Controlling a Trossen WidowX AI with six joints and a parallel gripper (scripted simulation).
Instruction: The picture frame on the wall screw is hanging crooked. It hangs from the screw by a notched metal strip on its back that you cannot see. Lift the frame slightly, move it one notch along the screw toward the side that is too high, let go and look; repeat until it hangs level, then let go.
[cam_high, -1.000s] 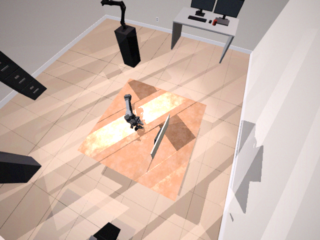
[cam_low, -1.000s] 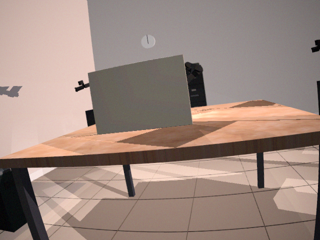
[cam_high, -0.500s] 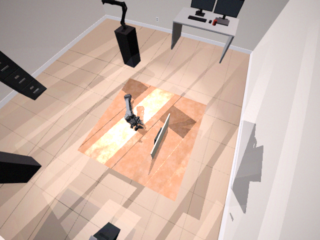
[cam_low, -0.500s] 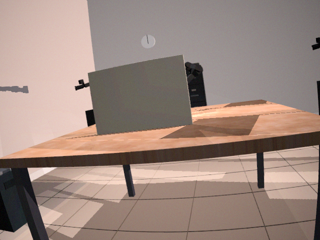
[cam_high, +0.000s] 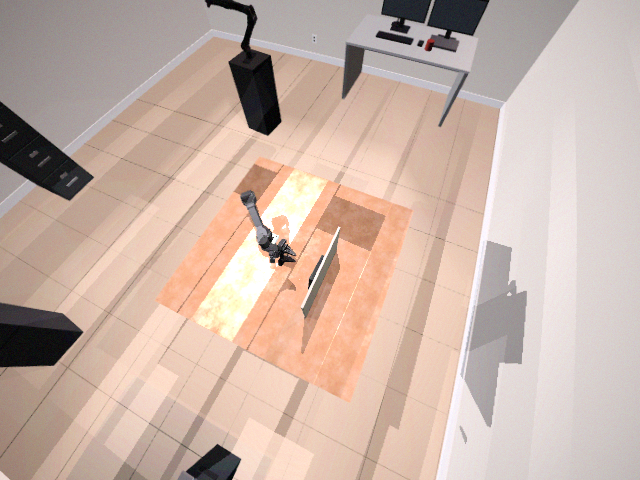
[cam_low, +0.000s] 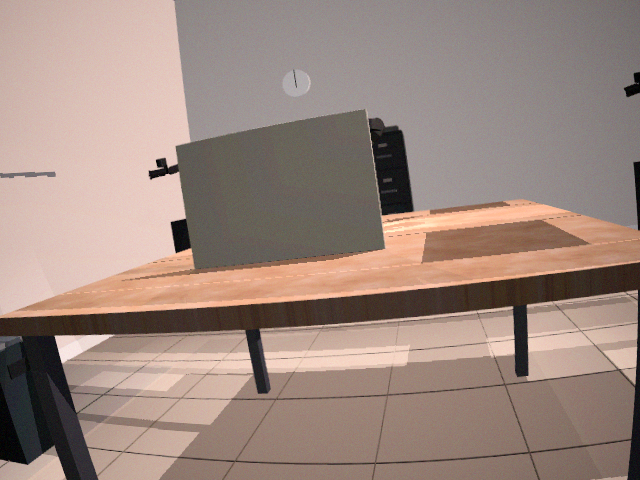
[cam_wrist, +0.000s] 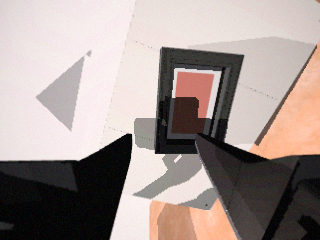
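Observation:
The picture frame, black with a white mat and a red picture, hangs on the pale upright panel. In the wrist view its top edge is not parallel to the panel's faint dotted line; against that line its right side looks higher. A dark shadow covers the picture's lower part. The screw and notched strip are hidden. My gripper is open and empty, in front of the frame and apart from it. In the wrist view the right fingertip overlaps the frame's lower edge.
The panel stands on the wooden table and hides most of the arm in the exterior view. Farther off are a desk with monitors, a black pedestal carrying another arm, and drawer cabinets.

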